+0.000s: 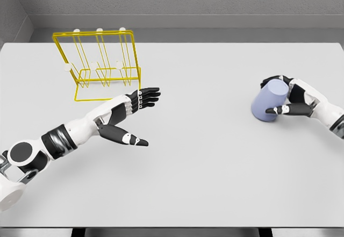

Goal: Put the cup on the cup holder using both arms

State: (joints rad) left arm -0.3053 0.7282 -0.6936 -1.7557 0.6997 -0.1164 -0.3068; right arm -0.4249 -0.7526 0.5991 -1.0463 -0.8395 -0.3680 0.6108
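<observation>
A lavender cup (270, 101) is seen standing on the white table (215, 162), well to the right of the yellow wire cup holder (102, 65), which stands upright toward the far left part of the tabletop. The cup is clasped by the right hand (294, 98), whose arm is brought in from the right edge of the view; dark fingers (279, 110) are wrapped around the side of the cup facing away from the holder, with a thumb laid across its lower part and other fingertips shown at its upper edge. The cup appears to be in contact with the table, though this cannot be told for certain.

The left hand (131, 116) is held out just in front of the cup holder and slightly to its right, near its base frame but apart from it. Its fingers are stretched out straight and nothing is held in it; the thumb is spread away below the palm. The left arm is extended from the lower left corner toward the holder. A grey wall (183, 0) is shown behind the holder
</observation>
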